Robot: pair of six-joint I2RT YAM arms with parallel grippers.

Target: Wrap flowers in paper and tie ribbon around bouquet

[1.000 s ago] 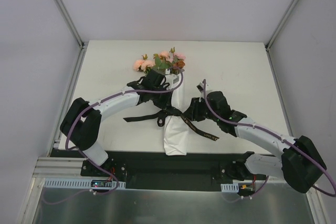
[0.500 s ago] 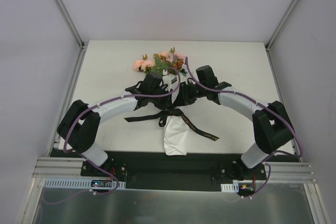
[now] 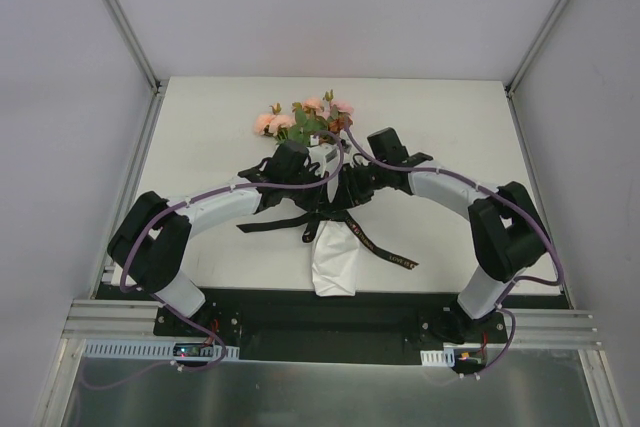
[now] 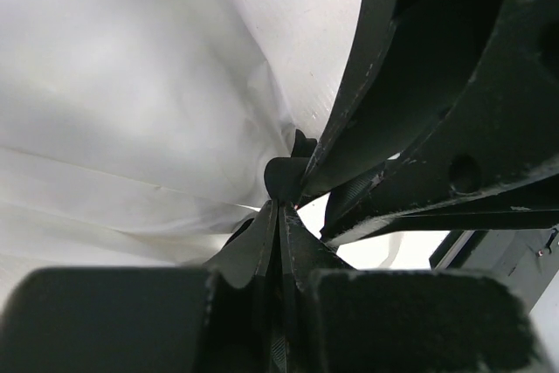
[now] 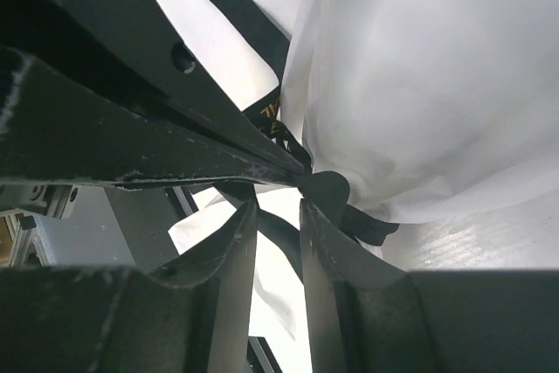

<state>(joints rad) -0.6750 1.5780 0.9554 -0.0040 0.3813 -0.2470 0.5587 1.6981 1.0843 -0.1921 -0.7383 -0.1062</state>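
The bouquet lies along the table's middle, flowers (image 3: 305,119) at the far end and the white paper (image 3: 335,262) cone reaching toward me. The black ribbon (image 3: 372,243) crosses its waist, with tails trailing left and right. My left gripper (image 3: 322,199) is shut, tips (image 4: 279,209) pinched on the ribbon at its dark knot (image 4: 286,177) against the paper (image 4: 131,85). My right gripper (image 3: 346,201) faces it from the right. Its jaws (image 5: 278,205) stand a little apart with a ribbon strand (image 5: 281,238) between them, just under the knot (image 5: 325,189) beside the paper (image 5: 437,85).
Both grippers crowd the same spot, and each shows as large black bars in the other's wrist view. White walls with metal posts (image 3: 150,117) bound the table left, right and back. The arm bases sit on a black rail (image 3: 320,312) at the near edge.
My right arm has turned and shifted slightly inward at the bouquet's waist, meeting the left gripper at the knot. The left arm has barely moved.
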